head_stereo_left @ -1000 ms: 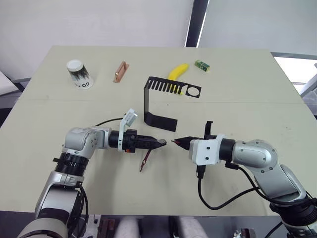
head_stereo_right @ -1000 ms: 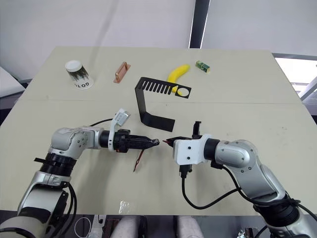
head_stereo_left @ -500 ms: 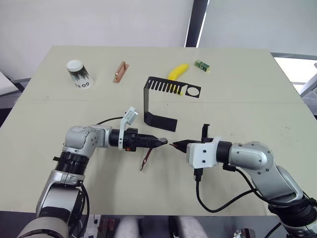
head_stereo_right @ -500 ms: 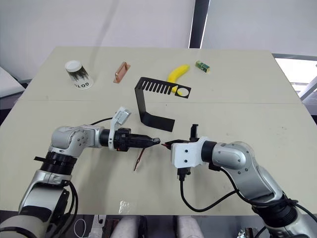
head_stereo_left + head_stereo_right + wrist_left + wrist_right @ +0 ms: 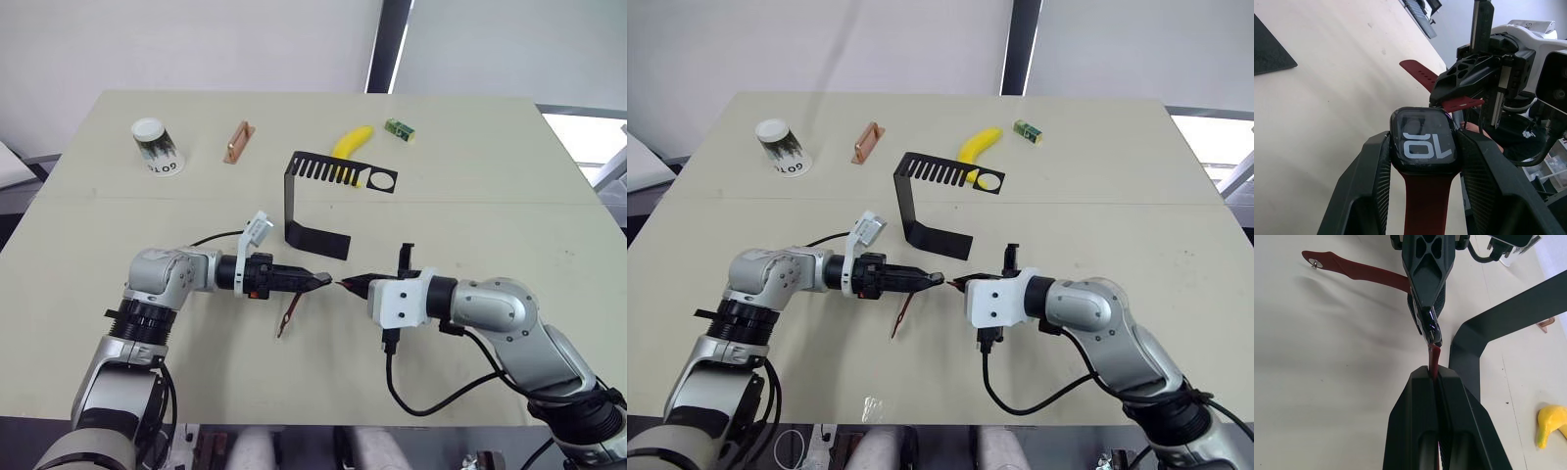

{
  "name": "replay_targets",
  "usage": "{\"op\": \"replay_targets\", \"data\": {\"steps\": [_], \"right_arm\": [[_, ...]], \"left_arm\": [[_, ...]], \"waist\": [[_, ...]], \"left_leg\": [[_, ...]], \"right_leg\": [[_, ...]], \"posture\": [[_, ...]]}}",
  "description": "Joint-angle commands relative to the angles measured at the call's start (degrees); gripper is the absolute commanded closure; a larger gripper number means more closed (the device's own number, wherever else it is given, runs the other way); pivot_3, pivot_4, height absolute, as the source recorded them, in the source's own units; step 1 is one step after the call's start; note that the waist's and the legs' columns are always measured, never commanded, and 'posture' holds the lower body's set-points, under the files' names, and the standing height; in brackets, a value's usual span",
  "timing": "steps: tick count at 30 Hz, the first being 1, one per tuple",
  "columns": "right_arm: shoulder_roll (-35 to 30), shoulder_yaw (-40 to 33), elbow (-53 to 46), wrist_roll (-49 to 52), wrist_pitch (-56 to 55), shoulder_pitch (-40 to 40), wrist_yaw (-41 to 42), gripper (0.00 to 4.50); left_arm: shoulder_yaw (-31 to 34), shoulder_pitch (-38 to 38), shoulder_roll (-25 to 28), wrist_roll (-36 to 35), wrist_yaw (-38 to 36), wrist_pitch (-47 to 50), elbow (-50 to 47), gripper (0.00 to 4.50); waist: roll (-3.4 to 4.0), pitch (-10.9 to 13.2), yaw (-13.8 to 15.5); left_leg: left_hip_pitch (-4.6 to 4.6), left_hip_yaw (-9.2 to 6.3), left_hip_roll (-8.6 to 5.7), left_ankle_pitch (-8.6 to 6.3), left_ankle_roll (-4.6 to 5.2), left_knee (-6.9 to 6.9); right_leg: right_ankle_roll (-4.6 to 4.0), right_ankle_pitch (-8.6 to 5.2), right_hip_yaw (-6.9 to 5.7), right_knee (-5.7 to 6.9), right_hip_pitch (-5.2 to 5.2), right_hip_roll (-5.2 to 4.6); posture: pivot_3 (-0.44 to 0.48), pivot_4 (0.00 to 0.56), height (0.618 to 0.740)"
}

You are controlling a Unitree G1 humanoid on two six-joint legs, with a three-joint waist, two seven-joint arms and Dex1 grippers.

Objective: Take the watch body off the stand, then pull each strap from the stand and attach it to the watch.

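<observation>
Here we hold the watch body (image 5: 1422,139) in the left hand (image 5: 315,282), pinched by its two sides between the black fingers (image 5: 1369,171), above the tabletop (image 5: 98,225) and just in front of the stand (image 5: 323,191). One strap (image 5: 286,318) is already on the watch and hangs down from it toward the tabletop. The right hand (image 5: 347,285) is pressed together on the second strap (image 5: 1434,360), with only a short red end showing past the fingertips. That end sits very close to the free edge of the watch body; whether it touches we cannot tell. The stand is bare and well clear of both hands.

We judge the step in hand to be the seating of the second strap, the last part of the task.

To do it well:
- Keep the left hand steady and keep its firm pinch, so the watch body does not turn when pushed.
- Line the strap end up flat with the slot on the case edge. In the right wrist view it looks roughly in line, but the slot itself is hidden.
- Advance slowly along the slot. The strap is soft and is likely to buckle if pushed at an angle, so the short grip helps.
- Hold the hanging strap clear of the tabletop, since a snag could twist the watch.
</observation>
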Motion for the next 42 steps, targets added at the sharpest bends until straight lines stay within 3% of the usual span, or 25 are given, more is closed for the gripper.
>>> {"op": "replay_targets", "data": {"steps": [1,42], "right_arm": [[0.5,-0.3,-1.1,-0.1,-0.8,-1.2,-0.6,4.50],[0.7,-0.8,-2.2,1.0,0.3,-2.0,-0.2,4.50]], "left_arm": [[1.2,-0.6,-0.2,-1.5,-0.3,0.0,-2.2,2.91],[2.3,-1.3,-1.6,-1.4,1.1,0.0,-1.5,2.91]], "waist": [[0.00,0.0,0.0],[0.00,0.0,0.0]], "left_leg": [[0.00,0.00,0.00,0.00,0.00,0.00],[0.00,0.00,0.00,0.00,0.00,0.08]], "right_leg": [[0.00,0.00,0.00,0.00,0.00,0.00],[0.00,0.00,0.00,0.03,0.00,0.00]], "posture": [[0.000,0.150,0.740],[0.000,0.150,0.740]]}}
